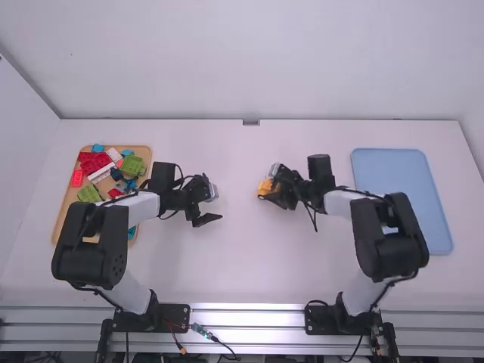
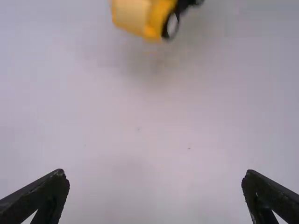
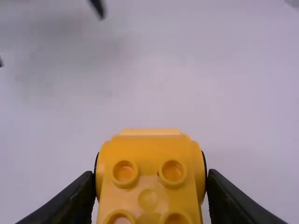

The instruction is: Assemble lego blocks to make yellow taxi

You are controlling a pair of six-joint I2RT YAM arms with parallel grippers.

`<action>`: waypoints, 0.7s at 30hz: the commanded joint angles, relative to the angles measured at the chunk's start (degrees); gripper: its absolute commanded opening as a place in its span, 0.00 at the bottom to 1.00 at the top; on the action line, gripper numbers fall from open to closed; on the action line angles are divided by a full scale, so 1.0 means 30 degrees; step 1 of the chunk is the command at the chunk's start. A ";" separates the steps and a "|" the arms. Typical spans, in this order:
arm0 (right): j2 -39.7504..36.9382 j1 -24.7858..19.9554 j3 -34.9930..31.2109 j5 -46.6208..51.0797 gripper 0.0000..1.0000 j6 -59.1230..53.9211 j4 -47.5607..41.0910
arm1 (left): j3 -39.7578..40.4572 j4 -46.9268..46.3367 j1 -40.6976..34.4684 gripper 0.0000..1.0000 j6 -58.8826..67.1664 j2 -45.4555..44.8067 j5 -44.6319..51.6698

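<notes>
Leftward over the table (image 1: 234, 257), right gripper (image 1: 271, 193) snug around the yellow block (image 3: 148, 156).

Arm and Gripper Status

Your left arm (image 1: 91, 240) and right arm (image 1: 392, 236) are bent, wrists directed inward from opposite sides. Your left gripper (image 1: 209, 219) stands with fingers spread wide. Your right gripper (image 1: 274, 199), well apart, has its fingers clamped in a grip.

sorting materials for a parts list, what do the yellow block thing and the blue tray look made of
The yellow block piece looks like hard moulded plastic, fairly smooth with a slight sheen: crisp round studs and soft highlights suggest it. The blue tray is probably plastic too, matte, judging by its even colour and rounded corners, though painted metal can't be ruled out.
</notes>
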 commanded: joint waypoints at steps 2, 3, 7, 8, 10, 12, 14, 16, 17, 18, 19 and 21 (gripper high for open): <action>-0.1835 -0.1792 0.0036 0.2127 0.40 -0.0015 -0.0758 | -0.0284 -0.0080 -0.0044 0.99 -0.0051 -0.0399 0.0607; -0.2192 -0.2586 0.0036 0.2688 0.40 0.0335 -0.0925 | -0.0284 -0.0080 -0.0044 1.00 -0.0051 -0.0399 0.0607; -0.2775 -0.5253 0.0036 0.3388 0.39 0.0852 -0.1311 | -0.0284 -0.0029 -0.0051 0.99 -0.0051 -0.0399 0.0564; -0.2768 -0.6047 0.0036 0.3344 0.39 0.0852 -0.1268 | -0.0284 0.0022 -0.0051 0.99 -0.0051 -0.0399 0.0556; -0.2739 -0.7140 0.0036 0.3359 0.38 0.1107 -0.1209 | -0.0284 0.0080 -0.0051 0.99 -0.0058 -0.0399 0.0564; -0.2739 -0.9020 0.0036 0.3344 0.38 0.1537 -0.1209 | -0.0284 0.0168 -0.0044 0.99 -0.0051 -0.0399 0.0564; -0.2739 -0.9974 0.0036 0.3366 0.38 0.1690 -0.1137 | -0.0284 0.0204 -0.0044 0.99 -0.0058 -0.0399 0.0556; -0.2739 -1.1562 0.0036 0.3373 0.38 0.1698 -0.1137 | -0.0284 0.0204 -0.0051 0.99 -0.0058 -0.0399 0.0564; -0.2739 -1.2145 0.0036 0.3432 0.38 0.1698 -0.1144 | -0.0284 0.0219 -0.0051 0.99 -0.0051 -0.0399 0.0556; -0.2739 -1.2509 0.0036 0.3432 0.38 0.1698 -0.1144 | -0.0284 0.0219 -0.0051 0.99 -0.0044 -0.0399 0.0556; -0.2739 -1.3034 0.0036 0.3417 0.38 0.1698 -0.1137 | -0.0284 0.0226 -0.0044 0.99 -0.0051 -0.0399 0.0556; -0.2739 -1.3930 0.0036 0.3424 0.38 0.1719 -0.1144 | -0.0284 0.0299 -0.0044 0.99 -0.0051 -0.0399 0.0556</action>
